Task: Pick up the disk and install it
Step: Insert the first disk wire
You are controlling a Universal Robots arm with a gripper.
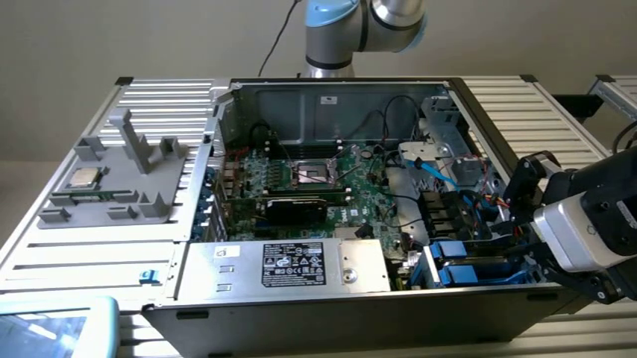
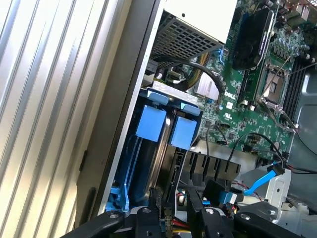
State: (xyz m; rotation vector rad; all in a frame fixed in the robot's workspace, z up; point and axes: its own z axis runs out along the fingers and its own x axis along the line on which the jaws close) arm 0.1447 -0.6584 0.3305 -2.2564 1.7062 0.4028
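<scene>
wrist view, blue-framed silver disk (image 2: 151,123) on edge inside computer case (image 2: 126,114), gripper (image 2: 172,213) just beside, grip cannot be told

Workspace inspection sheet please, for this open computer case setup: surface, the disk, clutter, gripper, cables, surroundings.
Surface: slatted metal table carrying an open computer case.
Job's things: disk in its blue carrier, standing in the drive bay at the case's corner, next to the power supply.
Clutter: grey fixture with a CPU chip, on the exterior view's left.
Grippers: gripper at the drive bay, nearest the disk; contact cannot be told.
Cables: blue data cable and black wires over the motherboard.
Surroundings: plain wall; arm behind the case.
</scene>
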